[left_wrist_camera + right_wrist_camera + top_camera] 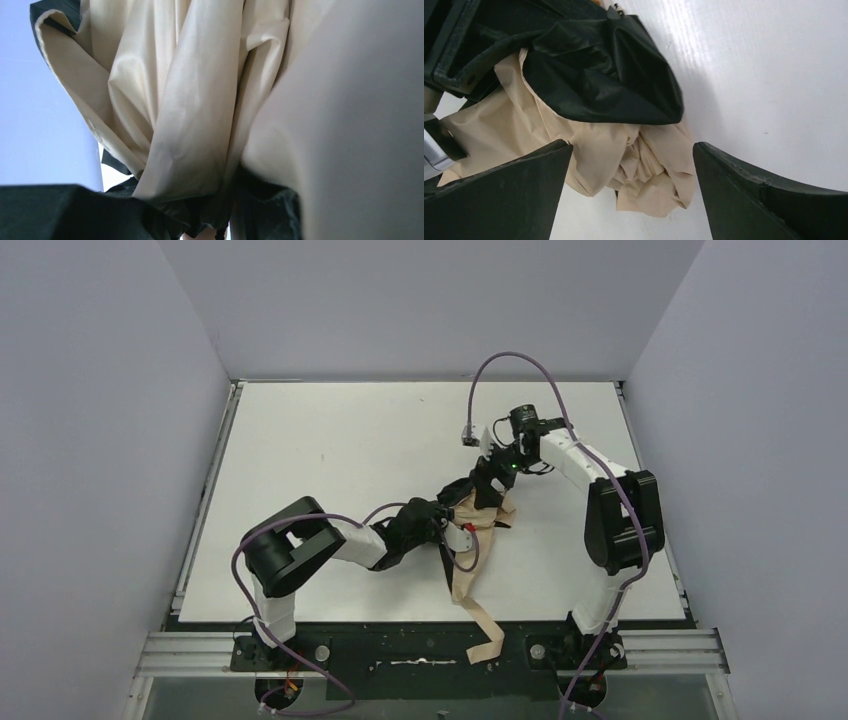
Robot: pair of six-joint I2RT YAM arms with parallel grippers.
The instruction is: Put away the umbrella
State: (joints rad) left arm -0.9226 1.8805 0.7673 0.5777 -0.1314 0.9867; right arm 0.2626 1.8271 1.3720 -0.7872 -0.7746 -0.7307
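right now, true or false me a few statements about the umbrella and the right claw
1. The right claw has its jaws wide apart, closed on nothing. True.
2. The umbrella stands spread open like a dome. False: its tan fabric lies collapsed and bunched.
3. Tan fabric fills most of the left wrist view. True.
4. The umbrella lies against the far edge of the table. False: it lies between the two arms, with a strip trailing past the near edge.
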